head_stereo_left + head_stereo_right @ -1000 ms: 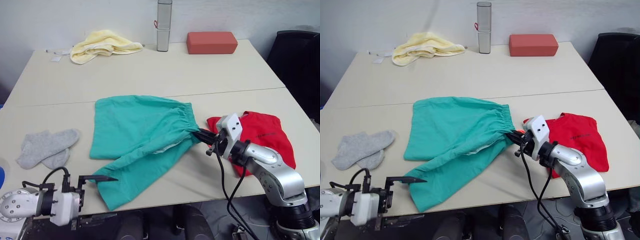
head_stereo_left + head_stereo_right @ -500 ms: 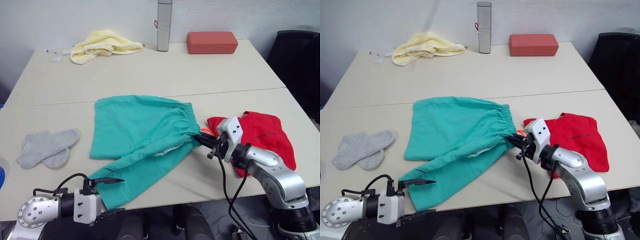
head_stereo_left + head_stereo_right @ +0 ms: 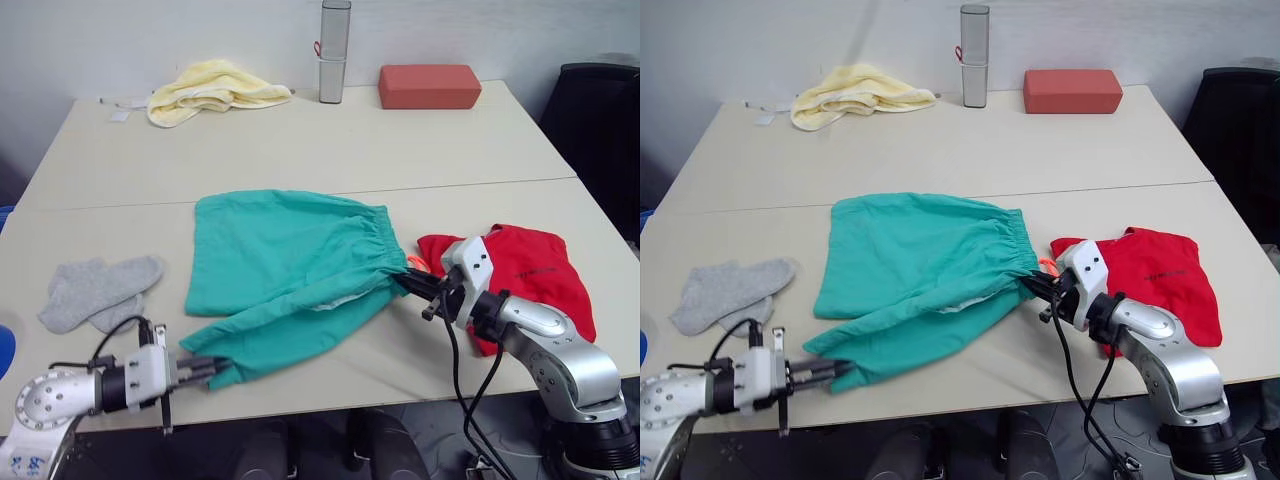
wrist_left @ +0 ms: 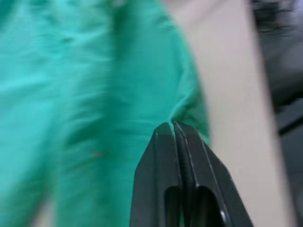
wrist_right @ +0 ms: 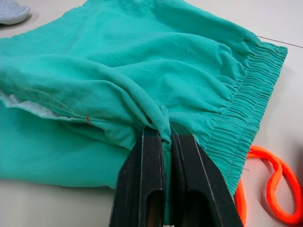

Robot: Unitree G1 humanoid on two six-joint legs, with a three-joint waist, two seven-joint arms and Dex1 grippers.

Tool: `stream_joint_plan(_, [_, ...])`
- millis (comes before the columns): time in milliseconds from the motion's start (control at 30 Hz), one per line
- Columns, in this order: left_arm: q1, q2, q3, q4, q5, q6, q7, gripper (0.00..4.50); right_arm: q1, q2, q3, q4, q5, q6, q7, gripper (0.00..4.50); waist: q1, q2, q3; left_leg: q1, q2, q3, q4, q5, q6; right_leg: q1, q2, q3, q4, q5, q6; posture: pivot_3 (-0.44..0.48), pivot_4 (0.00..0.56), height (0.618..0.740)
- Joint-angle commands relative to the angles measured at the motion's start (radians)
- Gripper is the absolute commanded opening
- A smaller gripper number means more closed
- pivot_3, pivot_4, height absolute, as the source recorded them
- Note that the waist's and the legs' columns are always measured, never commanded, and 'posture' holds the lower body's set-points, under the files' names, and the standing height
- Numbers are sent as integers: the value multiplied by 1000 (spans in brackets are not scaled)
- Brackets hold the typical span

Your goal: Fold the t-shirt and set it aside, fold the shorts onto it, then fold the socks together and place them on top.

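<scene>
T-shirt (image 3: pixel 525 275) folded, lower right. Both grippers, left (image 3: pixel 212 368) and right (image 3: pixel 410 283), clenched on shorts (image 3: pixel 290 270), fold unfinished. Socks (image 3: pixel 95 290) untouched, lower left.

Left wrist view blurred; t-shirt (image 3: pixel 535 270) partly hidden behind right arm

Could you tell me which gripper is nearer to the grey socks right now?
Left. The left gripper pinches the shorts at the leg hem, just right of the socks; the right gripper holds the waistband, far across.
</scene>
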Motion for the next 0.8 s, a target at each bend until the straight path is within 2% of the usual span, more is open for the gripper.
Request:
stream_joint_plan(33, [-32, 11, 35, 33, -47, 18, -16, 25, 2, -21, -57, -31, 16, -31, 23, 0, 0, 0, 0, 0, 0, 0, 0, 1, -2, 0, 0, 0, 0, 0, 0, 0, 150, 740])
stream_joint_plan(100, [-67, 9, 50, 54, -56, 35, 0, 25, 2, -22, -67, -30, 20, -42, 39, 0, -1, 0, 0, 0, 0, 1, 0, 1, -3, 0, 0, 0, -1, 0, 0, 0, 150, 740])
stream_joint_plan(233, [-197, -10, 107, 70, -179, 194, 89, 25, -9, -17, -93, -30, 42, -95, 85, 0, 1, 0, 0, 0, 0, 1, 0, 1, -3, 0, 0, 0, 0, 0, 1, 0, 150, 740])
stream_joint_plan(333, [-424, -7, 177, 121, -347, 372, 199, 25, -66, -26, -151, 13, 94, -133, 140, 0, 12, -1, 1, 0, -1, 0, 0, 3, -4, 0, 0, 0, 1, 1, 1, 0, 150, 740])
stream_joint_plan(400, [-520, -14, 200, 157, -388, 437, 240, 25, -112, -24, -174, 42, 121, -110, 131, 0, 12, -2, 1, 0, -1, 0, 1, 5, -5, 1, 0, 0, 1, 1, 2, 0, 150, 740])
stream_joint_plan(600, [-673, -19, 215, 288, -363, 485, 279, 25, -218, -26, -141, 118, 120, -7, 82, 0, -5, -1, 1, -1, -1, 2, -1, 5, -5, 0, 3, 0, 3, 2, 3, 0, 150, 740])
stream_joint_plan(800, [-614, 7, 191, 291, -285, 427, 174, 25, -206, -4, -131, 103, 112, -67, 111, 0, -3, -1, 1, -1, -1, 3, 0, 5, -6, 0, 3, 0, 2, 1, 3, 0, 150, 740])
